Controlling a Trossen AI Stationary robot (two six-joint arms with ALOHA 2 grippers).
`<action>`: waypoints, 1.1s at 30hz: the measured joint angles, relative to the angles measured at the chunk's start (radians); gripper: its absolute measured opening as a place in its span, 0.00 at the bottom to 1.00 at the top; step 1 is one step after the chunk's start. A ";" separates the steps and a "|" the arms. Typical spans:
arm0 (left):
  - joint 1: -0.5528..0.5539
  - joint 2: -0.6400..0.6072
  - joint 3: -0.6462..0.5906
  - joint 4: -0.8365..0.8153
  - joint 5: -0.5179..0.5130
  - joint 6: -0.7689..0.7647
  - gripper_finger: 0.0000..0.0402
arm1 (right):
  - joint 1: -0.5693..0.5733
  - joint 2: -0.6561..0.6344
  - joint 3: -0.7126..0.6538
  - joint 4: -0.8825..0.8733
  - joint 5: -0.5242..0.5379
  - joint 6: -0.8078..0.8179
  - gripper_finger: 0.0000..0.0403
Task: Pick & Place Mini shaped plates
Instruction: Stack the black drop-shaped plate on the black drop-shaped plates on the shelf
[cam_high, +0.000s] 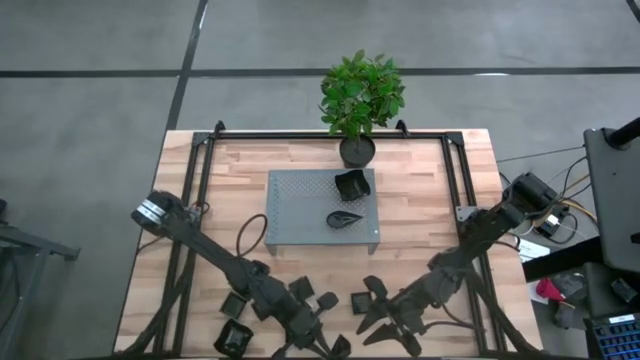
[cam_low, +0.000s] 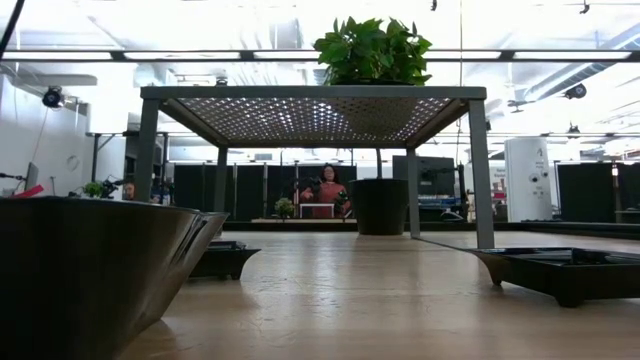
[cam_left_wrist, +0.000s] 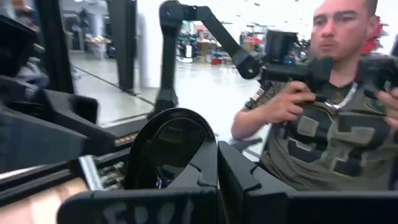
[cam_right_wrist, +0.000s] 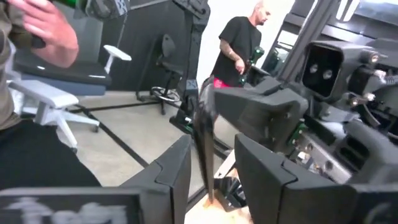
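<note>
Near edge of the table, seen from above: the left gripper (cam_high: 305, 322) and right gripper (cam_high: 385, 318) are raised above a scatter of mini shaped plates (cam_high: 232, 340), several cut off by the picture's lower border and partly covered by the arms. Whether either gripper holds a plate cannot be read from overhead.

The wrist views settle this. In the left wrist view the fingers (cam_left_wrist: 199, 171) are drawn together on the rim of a rounded black plate (cam_left_wrist: 168, 146) that stands upright. In the right wrist view the fingers (cam_right_wrist: 171, 168) stand apart with a thin black plate (cam_right_wrist: 204, 143) edge-on between them; contact cannot be made out.

The table-level view shows neither gripper, only out-of-focus plates close by at left (cam_low: 90, 270) and right (cam_low: 565, 268).

Farther off, the grey perforated platform (cam_high: 295, 215) carries two plates, a squarish one (cam_high: 351, 184) and a leaf-shaped one (cam_high: 345, 217). Behind it stands the potted plant (cam_high: 360, 100). People (cam_left_wrist: 323, 112) appear beyond the table.
</note>
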 joint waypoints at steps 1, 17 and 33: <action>0.000 0.005 0.004 0.000 0.001 0.000 0.00 | -0.004 0.004 0.003 0.002 -0.012 0.004 0.31; 0.002 0.027 0.034 0.046 0.030 0.038 0.00 | -0.037 0.040 0.005 0.051 -0.111 0.048 0.29; 0.011 0.030 0.034 0.067 0.014 0.069 0.00 | -0.053 0.040 0.004 0.092 -0.165 0.072 0.27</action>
